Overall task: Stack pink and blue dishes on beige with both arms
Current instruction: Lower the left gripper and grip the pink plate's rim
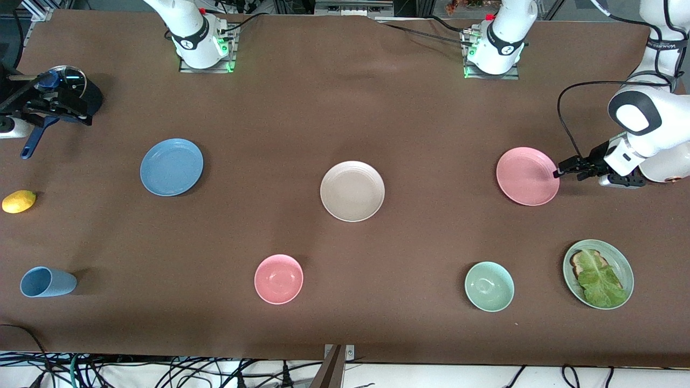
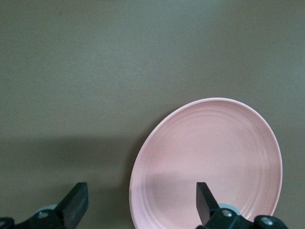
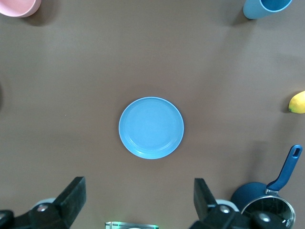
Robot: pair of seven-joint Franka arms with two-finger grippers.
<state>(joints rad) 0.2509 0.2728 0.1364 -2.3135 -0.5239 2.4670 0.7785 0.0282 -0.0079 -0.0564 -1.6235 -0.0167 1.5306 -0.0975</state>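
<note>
The beige plate [image 1: 352, 191] lies bare in the middle of the table. Toward the right arm's end lies the blue plate [image 1: 171, 167], with nothing on it. My right gripper [image 1: 73, 110] hangs high over it, open and holding nothing. In the right wrist view the blue plate [image 3: 151, 128] shows small, well below the right gripper [image 3: 138, 187]. The pink plate [image 1: 528, 176] lies toward the left arm's end. My left gripper [image 1: 560, 173] is low at its rim, open. In the left wrist view the left gripper [image 2: 141, 189] straddles the rim of the pink plate [image 2: 209, 162], one finger [image 2: 204, 193] over it.
A pink bowl [image 1: 278, 279], a green bowl [image 1: 489, 286] and a green plate with toast and lettuce [image 1: 598, 274] lie nearer the front camera. At the right arm's end are a blue cup [image 1: 47, 282], a lemon [image 1: 19, 201] and a lidded pot with a blue handle [image 1: 32, 143].
</note>
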